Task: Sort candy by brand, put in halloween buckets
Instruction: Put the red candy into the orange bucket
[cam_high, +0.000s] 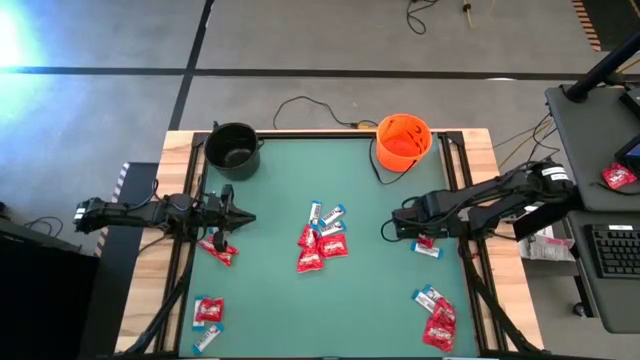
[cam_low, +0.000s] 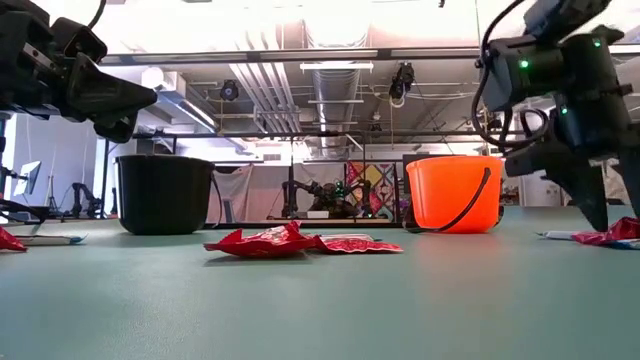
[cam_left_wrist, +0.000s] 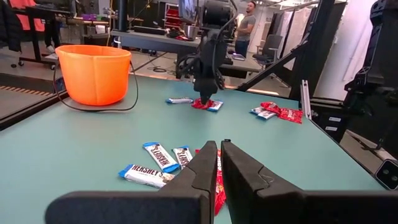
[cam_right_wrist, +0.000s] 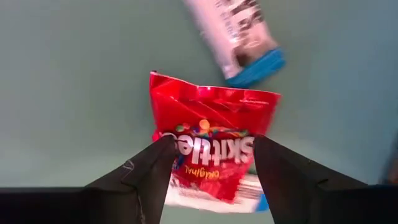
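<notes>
Light is bright and even over the green table (cam_high: 280, 300), with only soft shadows under the arms. A strong bluish-white glare burns the upper left corner of the high view. In the low view, ceiling lights wash out the top of the room, and the near tabletop is blurred. The right wrist view is soft, with the white-and-blue bar (cam_right_wrist: 239, 37) smeared. The left wrist view is sharp beyond its own blurred fingers (cam_left_wrist: 205, 180).

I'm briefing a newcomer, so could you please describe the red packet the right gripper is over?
Start at the orange bucket and move along the table's right side to the right gripper. Between its open fingers lies a red Skittles packet, the only red one there, beside a white-and-blue bar.
</notes>
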